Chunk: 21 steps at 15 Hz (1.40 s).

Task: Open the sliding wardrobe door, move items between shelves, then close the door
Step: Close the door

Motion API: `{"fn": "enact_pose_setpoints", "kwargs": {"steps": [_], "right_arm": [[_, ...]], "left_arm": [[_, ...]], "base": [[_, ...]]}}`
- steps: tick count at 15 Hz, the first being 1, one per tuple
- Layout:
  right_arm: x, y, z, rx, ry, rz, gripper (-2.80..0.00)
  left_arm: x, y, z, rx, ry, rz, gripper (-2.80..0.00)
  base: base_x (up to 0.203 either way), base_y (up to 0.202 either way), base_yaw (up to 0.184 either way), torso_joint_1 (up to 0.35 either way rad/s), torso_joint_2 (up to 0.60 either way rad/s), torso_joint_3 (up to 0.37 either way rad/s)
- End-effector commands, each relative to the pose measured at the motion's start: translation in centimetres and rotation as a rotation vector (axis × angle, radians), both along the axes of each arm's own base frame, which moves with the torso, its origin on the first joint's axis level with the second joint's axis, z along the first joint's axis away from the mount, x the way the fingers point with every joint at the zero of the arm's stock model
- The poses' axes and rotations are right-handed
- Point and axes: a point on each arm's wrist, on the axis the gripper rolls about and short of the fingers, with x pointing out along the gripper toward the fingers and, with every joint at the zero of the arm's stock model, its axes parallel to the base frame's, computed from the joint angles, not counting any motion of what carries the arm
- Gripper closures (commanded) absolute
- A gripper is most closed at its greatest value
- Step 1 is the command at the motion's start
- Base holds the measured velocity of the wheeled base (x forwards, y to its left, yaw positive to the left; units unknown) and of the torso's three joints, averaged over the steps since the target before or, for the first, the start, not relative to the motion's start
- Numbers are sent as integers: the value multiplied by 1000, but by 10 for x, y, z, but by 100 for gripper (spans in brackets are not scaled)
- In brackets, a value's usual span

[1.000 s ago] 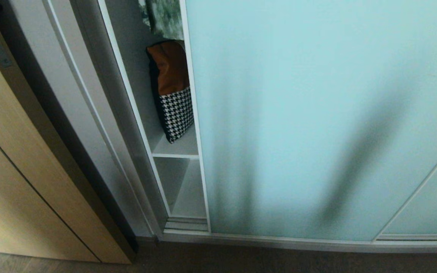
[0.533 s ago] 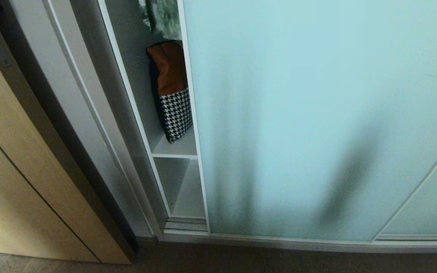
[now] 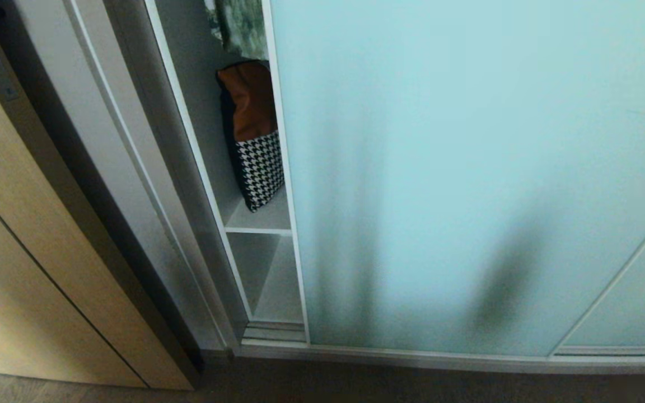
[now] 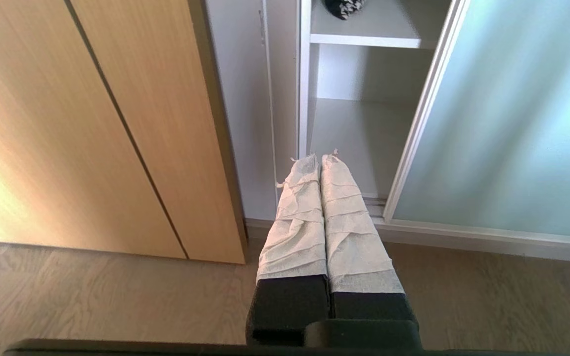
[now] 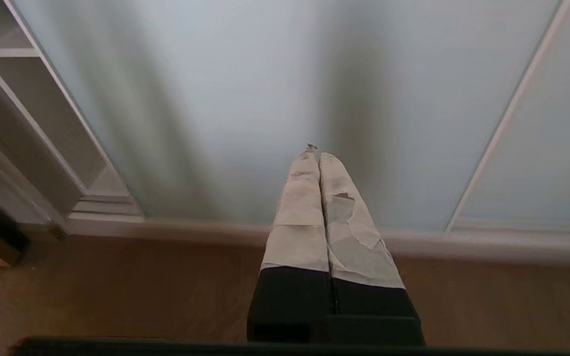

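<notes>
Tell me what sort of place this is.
Most likely a bedroom or dressing area in a home. A built-in wardrobe has a frosted turquoise sliding door left slightly open, white shelves inside holding a houndstooth-and-brown bag, a tan wood-grain door beside it, and wood-look flooring.

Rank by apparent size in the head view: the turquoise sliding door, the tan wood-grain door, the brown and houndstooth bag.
1. turquoise sliding door, largest.
2. tan wood-grain door, cut off at the frame edge and nearer the camera.
3. brown and houndstooth bag, smallest, partly hidden behind the sliding door.
</notes>
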Motion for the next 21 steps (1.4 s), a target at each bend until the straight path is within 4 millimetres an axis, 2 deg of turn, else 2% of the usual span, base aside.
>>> {"fn": "enact_pose_setpoints", "kwargs": {"steps": [1,4,11,21], "right_arm": [[0,0,-4,-98,3,-5,0],[0,1,-6,-235,19,24,0],[0,1,-7,-131,33,24,0],[0,1,-7,-125,34,24,0]], "left_arm": [[0,0,0,0,1,1,0],[0,0,0,0,0,0,0],[0,0,0,0,0,0,0],[0,0,0,-1,0,0,0]], "base": [[0,0,0,0,0,0],[0,0,0,0,0,0],[0,0,0,0,0,0],[0,0,0,0,0,0]]}}
